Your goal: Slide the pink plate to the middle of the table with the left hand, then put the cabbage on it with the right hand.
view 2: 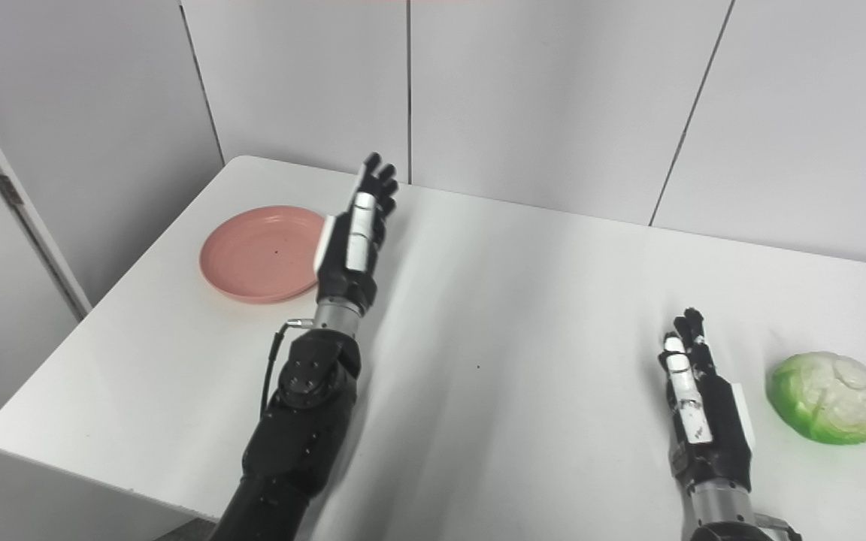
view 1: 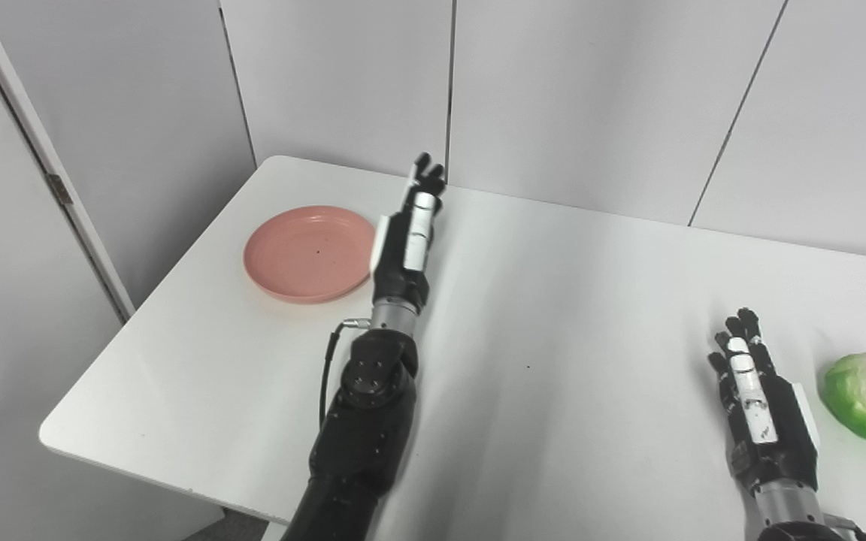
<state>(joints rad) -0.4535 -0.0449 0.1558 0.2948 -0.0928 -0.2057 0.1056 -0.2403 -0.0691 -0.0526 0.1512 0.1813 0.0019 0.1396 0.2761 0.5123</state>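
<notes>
The pink plate (view 1: pixel 310 252) lies flat near the table's left side, toward the far corner. My left hand (view 1: pixel 407 239) is raised just right of the plate's rim, fingers straight and apart, holding nothing. A green and white cabbage (view 2: pixel 827 397) rests on the table at the right. My right hand (view 2: pixel 699 412) stands open to the left of the cabbage, with a small gap between them.
The white table (view 1: pixel 553 323) has its left edge and far left corner close to the plate. Grey wall panels (view 1: pixel 591 90) rise straight behind the table's far edge. A cable (view 1: pixel 328 361) loops beside the left wrist.
</notes>
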